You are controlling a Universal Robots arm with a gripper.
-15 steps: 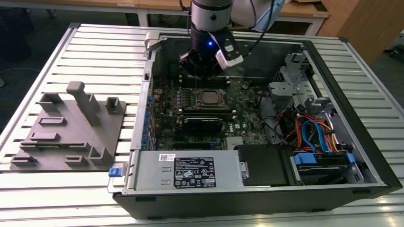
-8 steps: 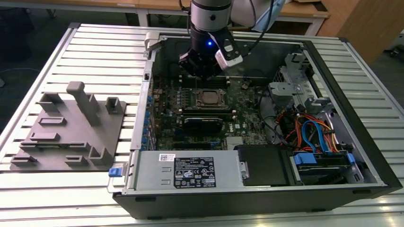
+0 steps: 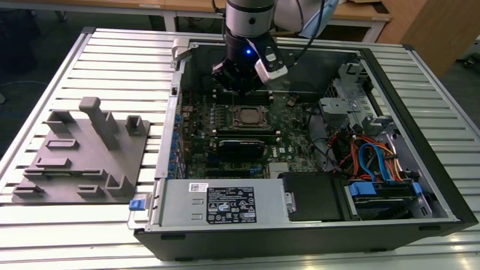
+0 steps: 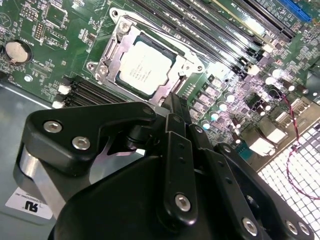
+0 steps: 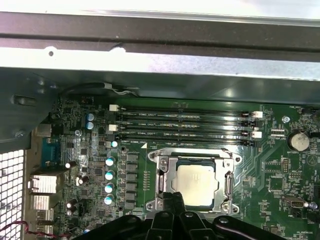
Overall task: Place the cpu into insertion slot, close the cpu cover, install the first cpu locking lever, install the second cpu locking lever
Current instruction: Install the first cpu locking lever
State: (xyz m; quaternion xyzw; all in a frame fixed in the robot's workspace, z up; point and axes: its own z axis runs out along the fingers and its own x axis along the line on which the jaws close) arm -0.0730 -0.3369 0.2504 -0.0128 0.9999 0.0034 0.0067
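The cpu is silver-tan, the cpu cover silvery grey, the circuit board green.

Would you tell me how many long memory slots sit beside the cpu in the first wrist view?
4 memory slots, parallel between the cpu and the case wall: first nearest the cpu, second, third, fourth nearest the wall.

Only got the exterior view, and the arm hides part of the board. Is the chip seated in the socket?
Observer: Yes. In both wrist views the chip lies flat and level, pale metal top up.
Operator: Cover down?
Observer: In the second wrist view the cover lies flat around the chip, which shows through its window.
Operator: Gripper holding anything?
Observer: No. In the second wrist view the gripper is shut and empty, its tip beside the cover's edge, off the chip.
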